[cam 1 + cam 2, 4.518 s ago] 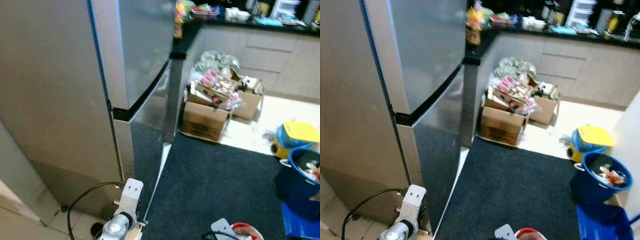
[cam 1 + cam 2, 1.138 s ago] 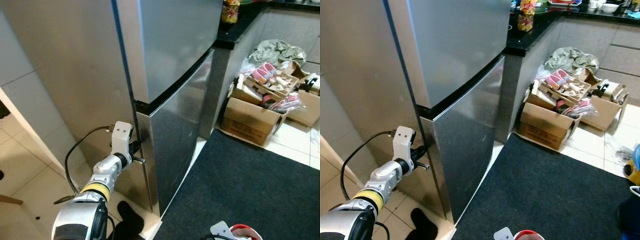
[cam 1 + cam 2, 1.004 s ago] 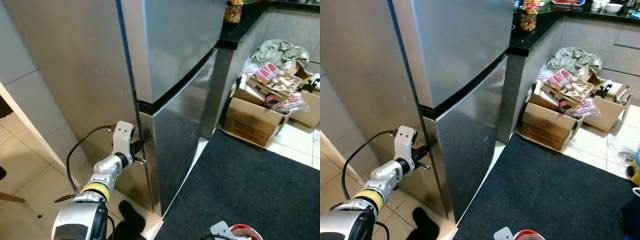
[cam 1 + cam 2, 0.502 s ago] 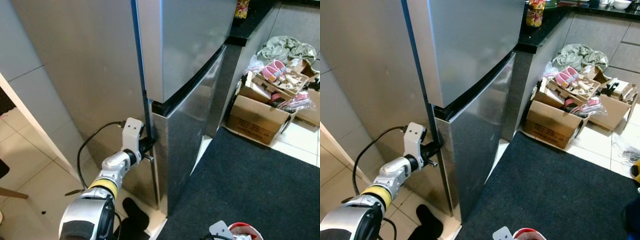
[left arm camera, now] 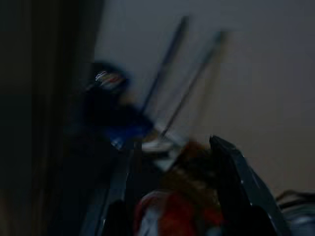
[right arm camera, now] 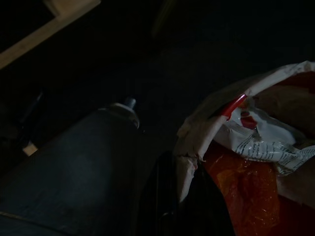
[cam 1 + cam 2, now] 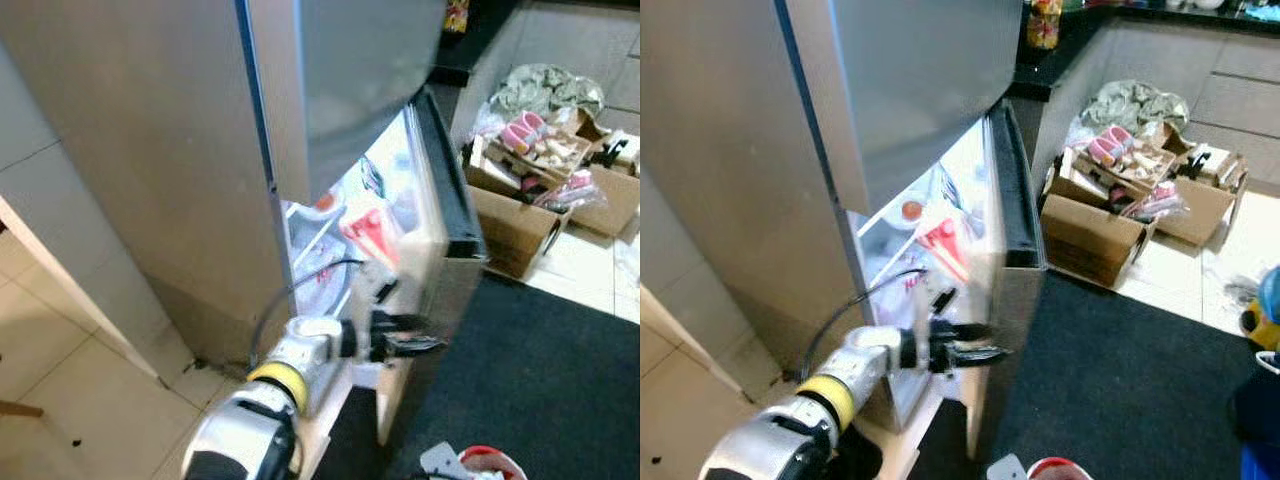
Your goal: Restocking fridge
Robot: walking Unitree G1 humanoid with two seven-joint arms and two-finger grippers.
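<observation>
So we've got the fridge (image 7: 150, 170) right in front of us, and its lower door (image 7: 445, 215) is swung open toward the right, with the lit inside showing. On the shelves there's a red-and-white packet (image 7: 368, 232), something round and orange-brown in a white bowl further in, and some pale bags below, all too blurry to name.

Our left hand (image 7: 408, 336) is stretched out at the near edge of the open lower door, down by its inner side. It's blurry there, so we cannot tell whether the fingers are clenched or released. The left wrist view is dark and smeared: one black finger (image 5: 241, 187) with something red (image 5: 167, 216) low down between it and the other one.

Our right hand (image 6: 172, 206) hangs low at the near edge of the scene. In its wrist view it's grasping the torn rim of a red-and-white paper bucket, with the fingers clenched on it. The top of that same bucket (image 7: 480, 463) peeks up at the near edge in the head view.

On the far right, open cardboard boxes (image 7: 520, 200) full of stuff sit on the pale tile, next to the dark mat (image 7: 540, 370). A tabletop (image 7: 1060, 60) with a yellow jar (image 7: 1043, 25) is beyond the fridge.
</observation>
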